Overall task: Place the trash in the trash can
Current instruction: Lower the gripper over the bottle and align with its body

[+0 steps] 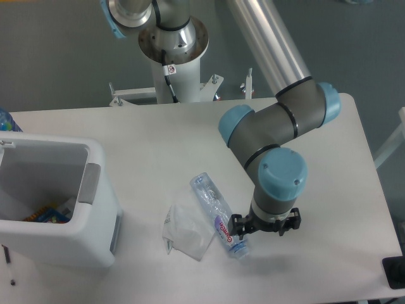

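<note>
White table [158, 139] against grey backdrop. Bottle [218, 215] lying flat at centre, wrapper [186, 231] touching its left side, trash can [60, 202] well apart at left. Gripper [264, 223] spread wide, empty, just above bottle's cap end. Advisable: centre over labelled body, straddle across width, avoid snagging wrapper.

The bottle [219, 216] is sitting with the wrapper [186, 230] crowding its left side, and the gripper [264, 225] is hanging right at its cap end on the right. Farther left of the bottle, the trash can [96, 209] is walling off that side, with bare table [158, 142] lying between and behind.
</note>
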Tool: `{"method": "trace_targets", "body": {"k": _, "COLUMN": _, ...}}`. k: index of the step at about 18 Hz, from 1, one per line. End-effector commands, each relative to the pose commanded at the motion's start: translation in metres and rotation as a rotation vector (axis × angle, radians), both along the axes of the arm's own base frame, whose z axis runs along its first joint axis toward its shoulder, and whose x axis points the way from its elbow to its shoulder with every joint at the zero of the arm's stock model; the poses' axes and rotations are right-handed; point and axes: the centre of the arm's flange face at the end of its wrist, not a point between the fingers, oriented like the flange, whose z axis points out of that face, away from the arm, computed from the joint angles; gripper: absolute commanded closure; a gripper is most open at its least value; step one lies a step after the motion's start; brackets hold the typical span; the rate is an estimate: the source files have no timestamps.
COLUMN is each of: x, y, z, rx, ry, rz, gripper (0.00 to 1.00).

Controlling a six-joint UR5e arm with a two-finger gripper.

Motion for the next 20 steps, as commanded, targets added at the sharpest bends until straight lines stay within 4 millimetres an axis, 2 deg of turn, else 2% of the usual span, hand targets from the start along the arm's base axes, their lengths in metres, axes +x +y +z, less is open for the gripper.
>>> {"method": "trace_targets", "body": {"k": 2, "x": 0.0, "y": 0.005, "z": -0.008, "rx": -0.032, "ry": 0.021, "rz": 0.034, "gripper": 0.0}}
{"method": "trace_targets", "body": {"k": 3, "x": 0.004, "y": 0.014, "z": -0.009, "rx": -0.042, "ry": 0.035, "rz": 0.035, "gripper": 0.0}}
{"method": "trace_targets", "body": {"k": 5, "x": -0.003, "y": 0.024, "z": -0.01, "rx": -0.035, "ry": 0.051, "rz": 0.066, "gripper": 0.0}}
{"method": "trace_targets", "body": {"k": 9, "x": -0.003, "y": 0.034, "z": -0.022, "rx": -0.06, "ry": 0.068, "rz": 0.113, "gripper": 0.0}}
{"method": "trace_targets", "body": {"k": 14, "x": 0.003, "y": 0.035, "z": -0.03, "rx": -0.081, "ry": 0.073, "rz": 0.108, "gripper": 0.0}}
{"method": "trace_targets", "body": {"k": 16, "x": 0.014, "y": 0.042, "z": -0.03, "rx": -0.083, "ry": 0.073, "rz": 0.092, "gripper": 0.0}}
{"method": "trace_targets", "body": {"k": 20, "x": 0.016, "y": 0.043, "z": -0.035, "rx": -0.089, "ry": 0.07, "rz": 0.094, "gripper": 0.0}}
